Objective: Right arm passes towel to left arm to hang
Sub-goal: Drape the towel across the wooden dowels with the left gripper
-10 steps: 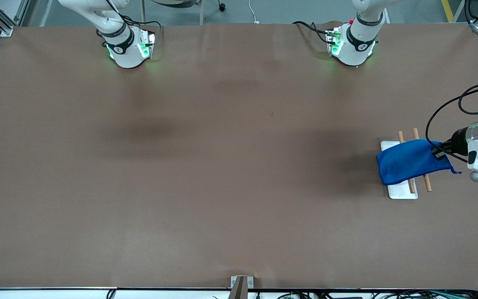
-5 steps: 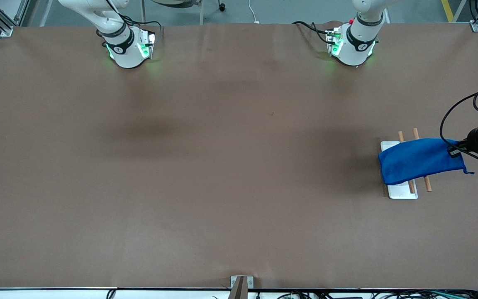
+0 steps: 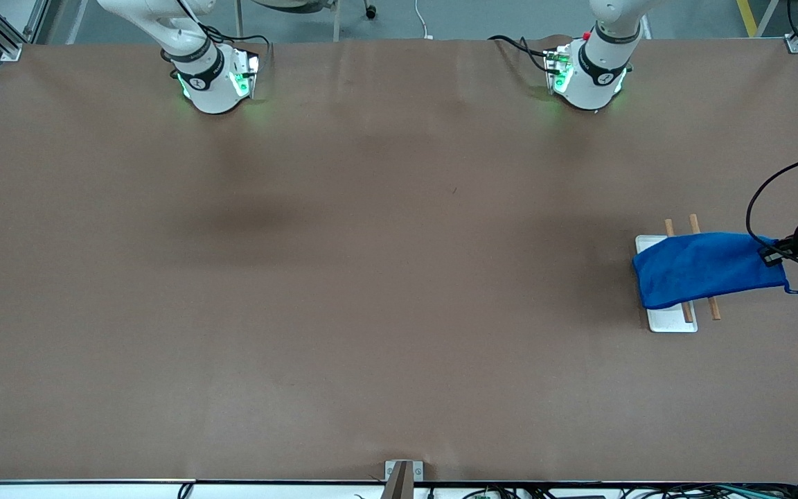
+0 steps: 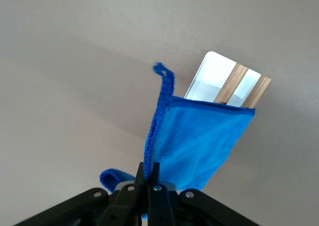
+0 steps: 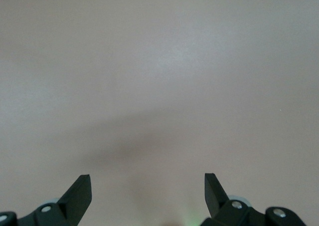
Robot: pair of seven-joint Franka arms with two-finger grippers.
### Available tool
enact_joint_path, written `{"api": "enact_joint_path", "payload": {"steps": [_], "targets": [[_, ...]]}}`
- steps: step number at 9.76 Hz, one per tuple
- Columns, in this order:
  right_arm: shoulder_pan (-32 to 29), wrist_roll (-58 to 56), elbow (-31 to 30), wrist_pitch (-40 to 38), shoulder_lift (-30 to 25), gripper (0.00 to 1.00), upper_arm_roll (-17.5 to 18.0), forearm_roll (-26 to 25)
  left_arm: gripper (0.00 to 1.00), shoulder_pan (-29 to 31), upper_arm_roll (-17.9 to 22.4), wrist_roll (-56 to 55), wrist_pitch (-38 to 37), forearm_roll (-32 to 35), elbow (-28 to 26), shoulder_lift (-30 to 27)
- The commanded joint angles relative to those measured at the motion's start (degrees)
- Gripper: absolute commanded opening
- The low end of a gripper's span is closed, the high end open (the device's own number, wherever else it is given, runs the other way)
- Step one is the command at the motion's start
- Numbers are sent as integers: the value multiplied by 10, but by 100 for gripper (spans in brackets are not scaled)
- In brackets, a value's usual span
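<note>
The bright blue towel (image 3: 707, 267) lies draped over a small rack with two wooden rods (image 3: 712, 305) on a white base (image 3: 669, 321), at the left arm's end of the table. My left gripper (image 3: 773, 256) is shut on the towel's edge at the side away from the table's middle. In the left wrist view the towel (image 4: 199, 141) hangs from my left gripper (image 4: 148, 168), its small loop (image 4: 163, 72) sticking out, with the rods (image 4: 230, 84) and the white base (image 4: 209, 76) past it. My right gripper (image 5: 148, 183) is open and empty over bare table; it is out of the front view.
Brown paper covers the table (image 3: 371, 277). Both arm bases (image 3: 215, 83) stand along the edge farthest from the front camera. A metal bracket (image 3: 402, 475) sits at the nearest edge. The left arm's black cable (image 3: 763, 194) loops above the towel.
My left gripper has moved outward toward the left arm's end of the table, drawing the towel's held edge along so it stretches out more over the rods. The right arm has not moved.
</note>
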Motion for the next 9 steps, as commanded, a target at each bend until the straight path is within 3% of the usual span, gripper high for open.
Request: {"api": "enact_joint_path", "payload": {"steps": [1,9], "targets": [[-2,0,12,-10,5,100,2,4,2,18,-3,15,27,9,-13,24],[-11,-18,-35,3,-5,100,2,2,5,61,-3,76,64,9,-13,51]]}}
